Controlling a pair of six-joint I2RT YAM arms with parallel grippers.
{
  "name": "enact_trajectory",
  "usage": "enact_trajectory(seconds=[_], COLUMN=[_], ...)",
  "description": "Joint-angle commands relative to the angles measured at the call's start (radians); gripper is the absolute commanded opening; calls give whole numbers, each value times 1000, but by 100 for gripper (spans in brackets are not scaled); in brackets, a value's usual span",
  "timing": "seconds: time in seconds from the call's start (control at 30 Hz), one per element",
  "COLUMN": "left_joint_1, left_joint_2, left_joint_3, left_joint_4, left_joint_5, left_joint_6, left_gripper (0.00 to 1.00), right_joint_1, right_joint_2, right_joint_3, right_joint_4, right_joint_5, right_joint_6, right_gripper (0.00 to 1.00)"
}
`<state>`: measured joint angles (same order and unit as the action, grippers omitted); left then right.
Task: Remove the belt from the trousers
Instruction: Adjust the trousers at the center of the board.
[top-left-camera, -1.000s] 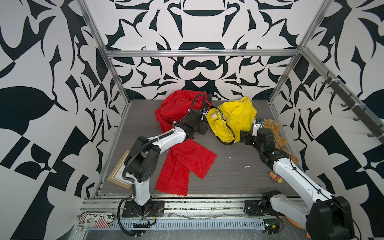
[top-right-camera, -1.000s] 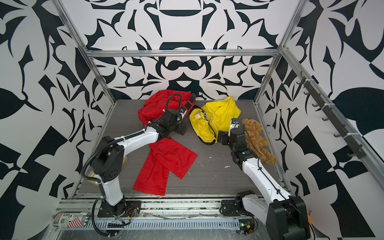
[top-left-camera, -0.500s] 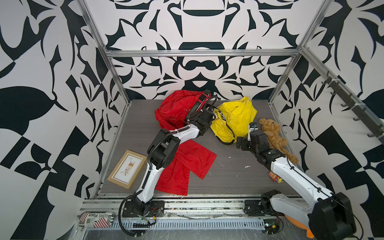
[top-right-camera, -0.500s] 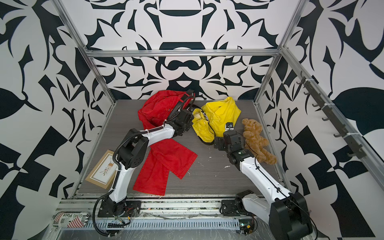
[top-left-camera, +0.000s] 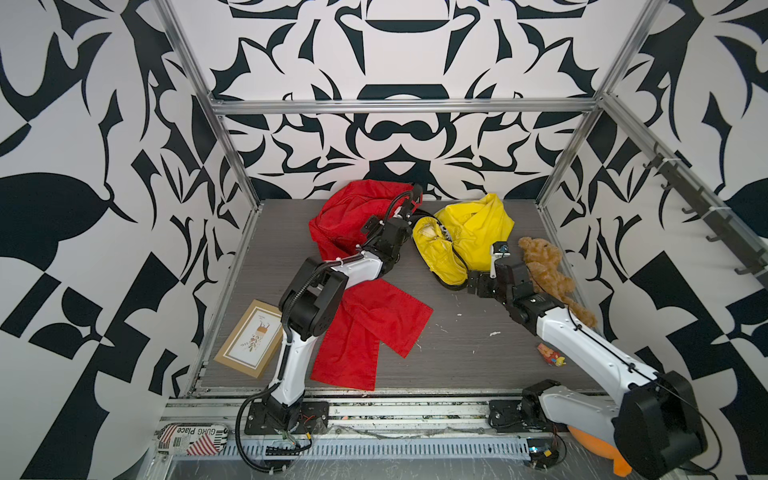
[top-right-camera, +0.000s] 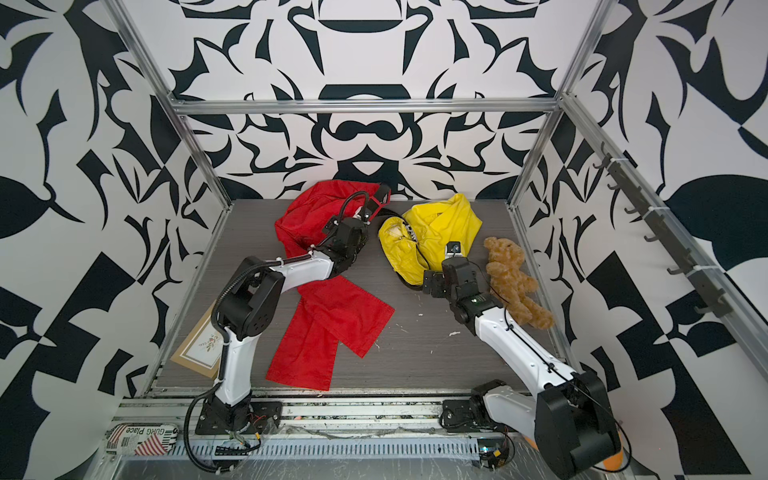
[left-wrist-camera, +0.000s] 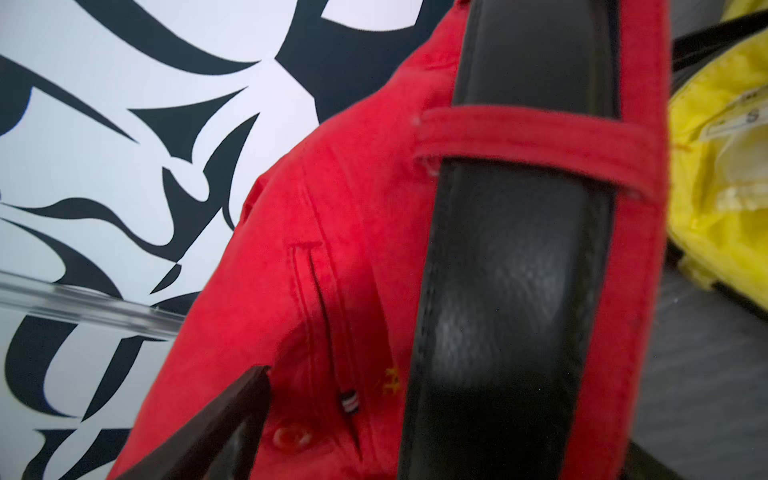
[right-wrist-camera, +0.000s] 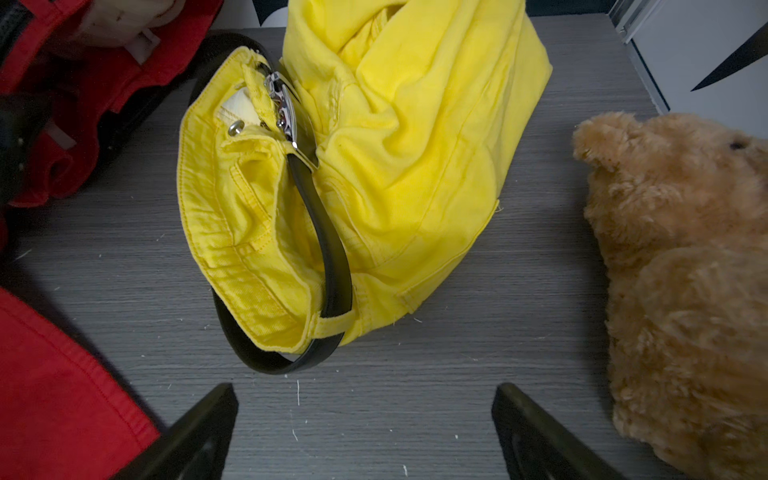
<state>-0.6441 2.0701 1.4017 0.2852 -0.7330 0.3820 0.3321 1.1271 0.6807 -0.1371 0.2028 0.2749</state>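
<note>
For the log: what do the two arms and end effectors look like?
The left arm and right arm have white links and black joint housings. A ribbed black cable loops at the left arm's base; a thin black wire runs along the right. The right end effector has dark tapered fingers.

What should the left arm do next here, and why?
Probably close the left jaws on the black belt. In the left wrist view they stand open with the belt running between them. The belt is threaded under a belt loop of the red trousers, so a grip likely has to come before any pulling.
</note>
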Motion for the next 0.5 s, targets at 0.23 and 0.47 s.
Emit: enact_trajectory(seconds=[0.23, 0.47], left_joint_1=[-31, -19], left_joint_2=[9, 109], left_joint_3=[31, 144], left_joint_4=[37, 57], left_joint_5=[86, 2], left_joint_6=[-17, 34], left_gripper=[99, 68], right_joint_1=[9, 9], right_joint_2=[-39, -50], right_joint_3=[27, 6], right_joint_4=[38, 43], right_joint_5=[0, 0], right_joint_6=[30, 34], right_gripper=[99, 99])
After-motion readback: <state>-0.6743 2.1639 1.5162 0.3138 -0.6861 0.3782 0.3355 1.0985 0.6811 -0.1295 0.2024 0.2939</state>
